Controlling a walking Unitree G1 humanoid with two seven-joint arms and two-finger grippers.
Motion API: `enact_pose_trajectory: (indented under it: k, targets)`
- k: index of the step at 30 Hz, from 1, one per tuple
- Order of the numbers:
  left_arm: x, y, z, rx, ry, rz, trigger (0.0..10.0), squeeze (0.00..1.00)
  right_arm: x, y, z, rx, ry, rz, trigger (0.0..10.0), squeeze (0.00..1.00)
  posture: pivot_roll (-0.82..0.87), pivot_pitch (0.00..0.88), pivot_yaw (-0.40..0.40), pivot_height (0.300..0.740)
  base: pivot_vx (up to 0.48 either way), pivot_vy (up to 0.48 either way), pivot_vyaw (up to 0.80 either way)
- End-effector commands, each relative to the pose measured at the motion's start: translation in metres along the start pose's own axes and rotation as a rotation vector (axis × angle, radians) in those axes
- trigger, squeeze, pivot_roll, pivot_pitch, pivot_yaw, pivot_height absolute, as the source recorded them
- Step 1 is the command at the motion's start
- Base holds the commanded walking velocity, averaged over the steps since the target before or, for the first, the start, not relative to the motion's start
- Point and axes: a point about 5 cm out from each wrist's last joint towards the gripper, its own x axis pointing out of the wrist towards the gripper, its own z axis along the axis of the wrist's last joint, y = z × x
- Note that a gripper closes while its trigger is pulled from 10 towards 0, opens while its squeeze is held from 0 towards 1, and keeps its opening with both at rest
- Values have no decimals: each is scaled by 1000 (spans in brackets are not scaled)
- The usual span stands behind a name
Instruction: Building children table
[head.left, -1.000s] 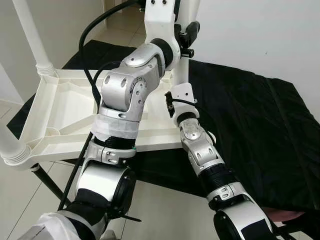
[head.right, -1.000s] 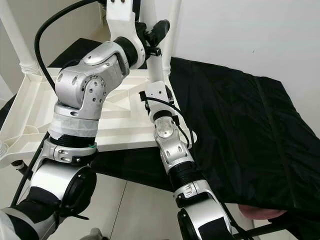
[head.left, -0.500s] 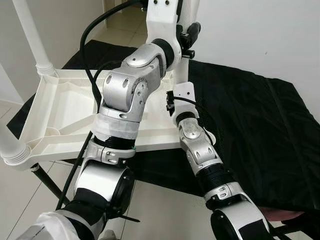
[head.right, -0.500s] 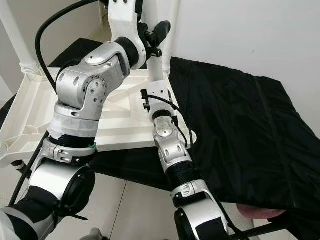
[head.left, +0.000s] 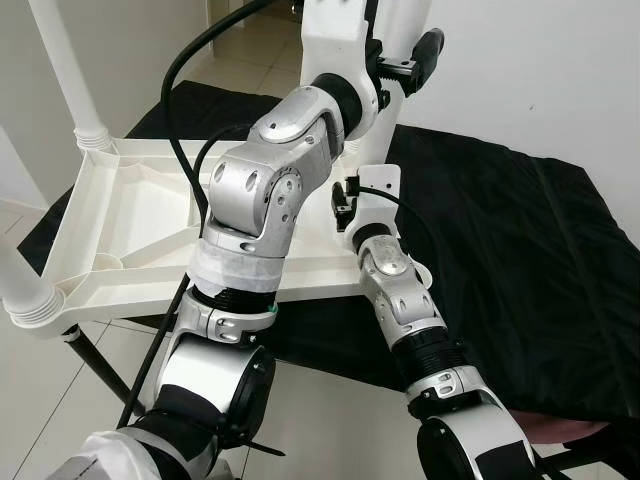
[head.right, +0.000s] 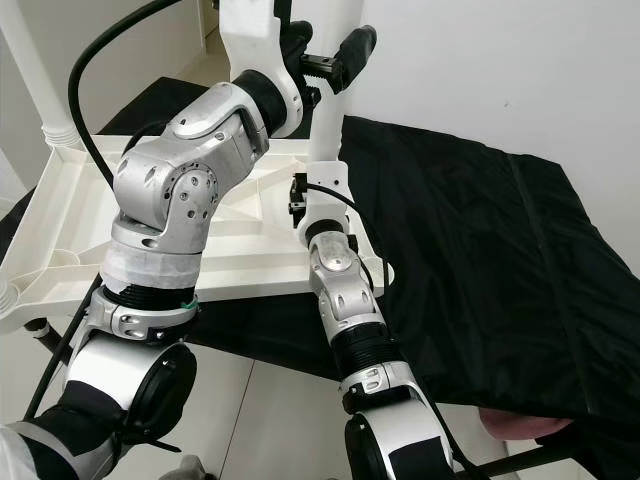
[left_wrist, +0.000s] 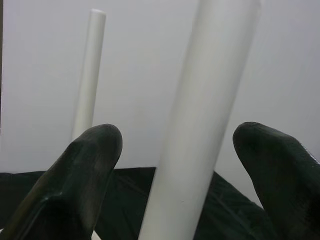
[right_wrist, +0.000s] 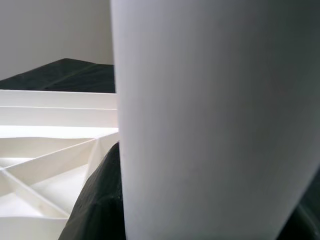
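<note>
at the tabletop's (head.left: 120, 215) near right corner, both grippers work on one white leg (left_wrist: 200, 120).
left gripper (left_wrist: 180, 150) is wide around it; right gripper (right_wrist: 107, 200) hugs it low down.

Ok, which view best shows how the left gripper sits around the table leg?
The left wrist view: the white table leg stands between the two black fingers with gaps on both sides. The eye views show the left gripper high on that leg, partly behind the wrist. The right wrist view shows the leg close up.

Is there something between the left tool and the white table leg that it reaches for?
Nothing visible does. In the left wrist view the white table leg stands between the two open fingers of the left tool, with gaps on both sides.
</note>
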Motion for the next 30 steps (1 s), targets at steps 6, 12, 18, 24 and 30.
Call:
enact_pose_trajectory:
  k: [6, 12, 18, 24, 30]
  targets:
    - [-9, 18, -1, -80, -36, -9, 10000, 0, 4, -40, 10, -11, -57, -137, 10000, 0, -2, 0, -57, 740, 0, 0, 0]
    - [-13, 27, -16, -28, 6, 27, 10000, 0, 5, -53, 14, -2, -74, -184, 10000, 0, -7, 0, -49, 740, 0, 0, 0]
    - [-22, 44, -51, -1, 80, 101, 10000, 0, 4, -62, 21, 42, -116, -220, 10000, 0, 8, 0, -60, 740, 0, 0, 0]
    - [-31, 48, -68, 28, 117, 110, 10000, 0, 3, -59, 20, 50, -119, -206, 10000, 0, 17, 0, -65, 740, 0, 0, 0]
    - [-41, 45, -91, 71, 188, 80, 10000, 0, 3, -58, 18, 39, -119, -187, 10000, 0, 30, 0, -68, 740, 0, 0, 0]
